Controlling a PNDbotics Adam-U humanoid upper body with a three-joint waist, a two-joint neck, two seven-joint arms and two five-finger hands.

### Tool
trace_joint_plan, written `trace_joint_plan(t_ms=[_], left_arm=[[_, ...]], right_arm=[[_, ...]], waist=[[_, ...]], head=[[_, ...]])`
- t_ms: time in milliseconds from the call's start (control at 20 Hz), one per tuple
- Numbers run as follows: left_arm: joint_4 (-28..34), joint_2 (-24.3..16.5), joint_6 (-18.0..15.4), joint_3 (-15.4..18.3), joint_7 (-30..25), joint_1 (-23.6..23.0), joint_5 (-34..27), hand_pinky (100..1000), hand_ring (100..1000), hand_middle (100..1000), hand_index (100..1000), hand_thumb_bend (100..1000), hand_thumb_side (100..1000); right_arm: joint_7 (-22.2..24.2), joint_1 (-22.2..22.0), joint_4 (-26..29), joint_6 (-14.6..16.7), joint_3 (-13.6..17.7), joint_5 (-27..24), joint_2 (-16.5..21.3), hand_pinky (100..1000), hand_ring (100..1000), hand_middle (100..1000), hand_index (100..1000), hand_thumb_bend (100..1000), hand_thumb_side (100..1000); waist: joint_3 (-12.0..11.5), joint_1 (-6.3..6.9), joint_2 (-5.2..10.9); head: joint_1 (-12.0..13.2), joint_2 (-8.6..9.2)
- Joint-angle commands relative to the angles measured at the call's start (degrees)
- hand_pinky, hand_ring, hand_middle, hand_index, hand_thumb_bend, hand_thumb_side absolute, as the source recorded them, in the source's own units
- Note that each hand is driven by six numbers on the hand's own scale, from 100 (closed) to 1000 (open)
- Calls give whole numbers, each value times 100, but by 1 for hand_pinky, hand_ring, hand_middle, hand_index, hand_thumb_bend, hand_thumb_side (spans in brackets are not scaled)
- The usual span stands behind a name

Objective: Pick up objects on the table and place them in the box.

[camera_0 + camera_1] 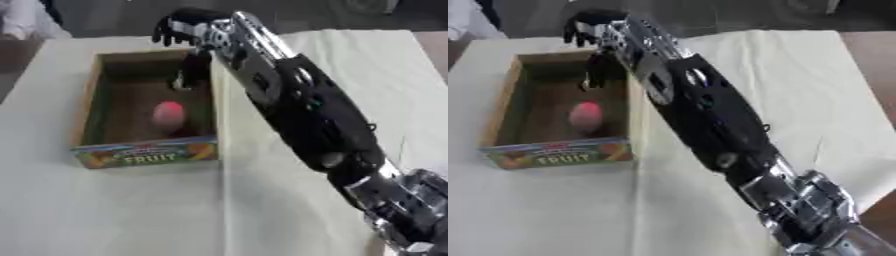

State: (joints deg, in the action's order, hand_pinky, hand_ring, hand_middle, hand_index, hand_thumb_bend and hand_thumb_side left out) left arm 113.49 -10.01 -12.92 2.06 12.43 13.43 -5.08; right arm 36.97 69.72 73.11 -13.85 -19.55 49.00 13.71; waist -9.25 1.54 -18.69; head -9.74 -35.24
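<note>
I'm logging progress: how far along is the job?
Done: a pink object already lies in the box. In hand: the right hand hovers over the box's far edge, with its dark thumb pointing down; no object shows in it. Left: no other objects show on the table.

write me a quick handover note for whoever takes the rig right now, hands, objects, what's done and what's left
Right hand: reaching from the lower right across the table, over the far right corner of the fruit box. Its fingers are curled downward; its dark thumb points down over the box, and no object shows in the hand.
Left hand: not in view.
Objects: a pink rounded object lies inside the box, near the middle. The box sits on the white tablecloth, its printed front facing the robot.
Done: the pink object is in the box.
Left: withdraw the arm. No other loose objects show on the cloth.
</note>
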Motion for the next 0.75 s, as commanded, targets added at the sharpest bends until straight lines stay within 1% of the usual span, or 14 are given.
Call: trace_joint_plan(t_ms=[50,150,250,350,400,450,500,650,700,750], left_arm=[[110,-58,-18,61,28,5,-9,736,597,609,815,100,614],[110,-64,-26,68,39,0,-7,735,598,609,815,100,614],[110,-66,-32,70,44,1,-9,735,598,609,815,100,611],[110,-67,-39,73,47,3,-7,736,598,610,815,100,611],[110,-70,-43,78,53,3,-7,735,598,610,815,100,611],[110,-73,-49,85,61,2,-6,735,599,610,815,100,611],[110,-75,-53,91,68,0,-4,735,599,610,815,100,611],[110,-75,-60,108,88,3,6,735,599,610,815,100,612],[110,-77,-62,113,94,3,12,735,599,610,815,100,612],[110,-79,-65,121,103,5,18,735,599,610,815,100,611]], right_arm=[[-23,9,836,-148,138,-280,418,775,842,763,877,415,174],[-66,-105,1282,-259,201,-395,614,773,835,765,877,418,200],[-175,-259,1713,-406,270,-397,778,764,827,755,869,436,282],[-338,-442,2169,-577,409,-466,908,754,820,747,861,446,349],[-444,-528,2394,-679,484,-506,975,749,817,749,859,345,424],[-574,-618,2630,-785,565,-552,1049,742,810,735,864,452,413],[-697,-713,2865,-893,633,-618,1122,733,802,723,868,453,442],[-1168,-1042,3668,-1236,810,-740,1425,716,788,700,863,456,491],[-1313,-1157,3904,-1338,852,-815,1524,716,788,700,863,456,491],[-1526,-1257,4029,-1395,919,-912,1614,708,780,690,859,457,532]], waist=[[14,37,147],[33,47,158],[58,60,167],[76,77,173],[82,84,175],[95,90,178],[108,92,179],[167,100,163],[181,103,159],[199,106,155]], head=[[53,-37],[78,-43],[95,-52],[117,-54],[125,-54],[137,-58],[147,-60],[214,-54],[230,-55],[252,-57]])
